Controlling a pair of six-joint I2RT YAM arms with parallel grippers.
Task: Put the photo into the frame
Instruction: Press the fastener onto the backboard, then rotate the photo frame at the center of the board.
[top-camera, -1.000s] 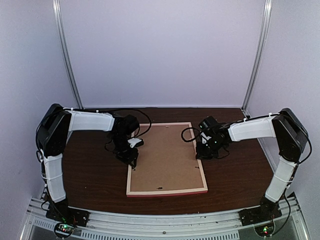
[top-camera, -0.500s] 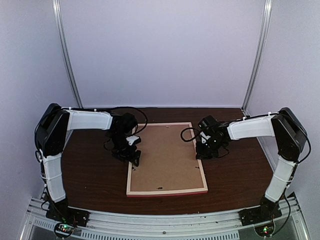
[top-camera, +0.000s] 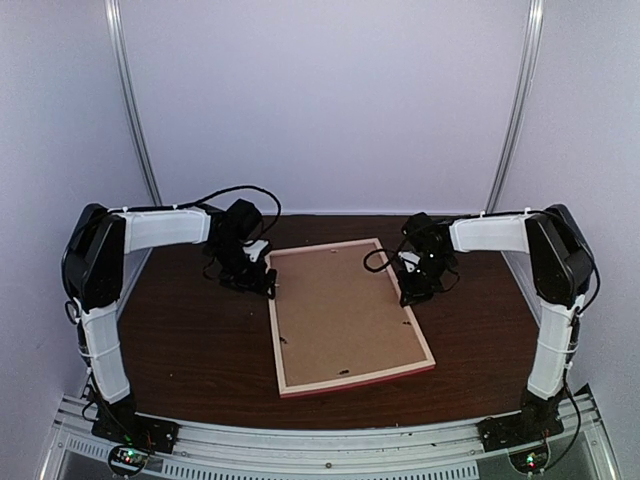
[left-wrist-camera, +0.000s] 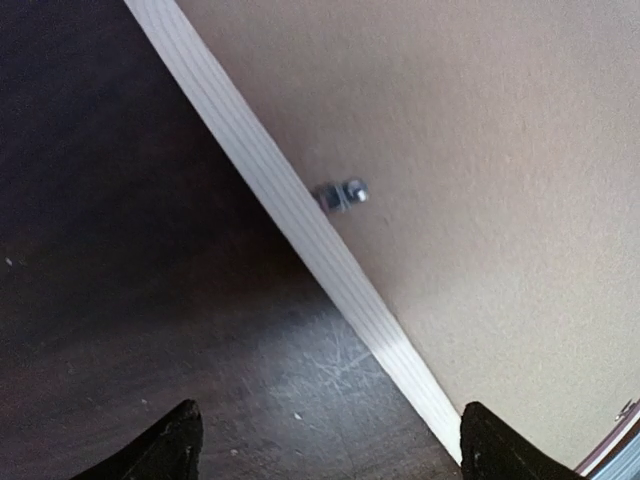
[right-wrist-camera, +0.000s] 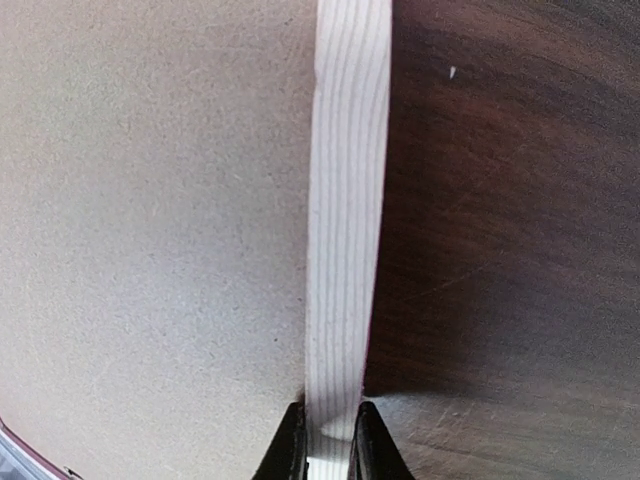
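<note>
Finding 1: The frame (top-camera: 276, 325) lies flat and face down on the surface (top-camera: 190, 340), skewed so that its near end swings towards my right. Its brown backing board (top-camera: 345, 310) faces up.

Finding 2: My right tool (right-wrist-camera: 330, 445) is pinched narrow on the frame's right-hand side, about midway along it. The wrist view shows both jaws pressed against the pale wooden edge, one on the board side and one on the outer side. This is a firm hold on the frame.

Finding 3: My left tool (left-wrist-camera: 325, 450) stands wide at the frame's far left corner, holding nothing. Its fingertips (left-wrist-camera: 178, 445) are spread well apart. One hangs over bare surface and the other over the board, so the pale edge runs diagonally between them. I see no contact with either jaw. A small metal clip (left-wrist-camera: 341, 194) sits on the board just beside that edge.
</note>
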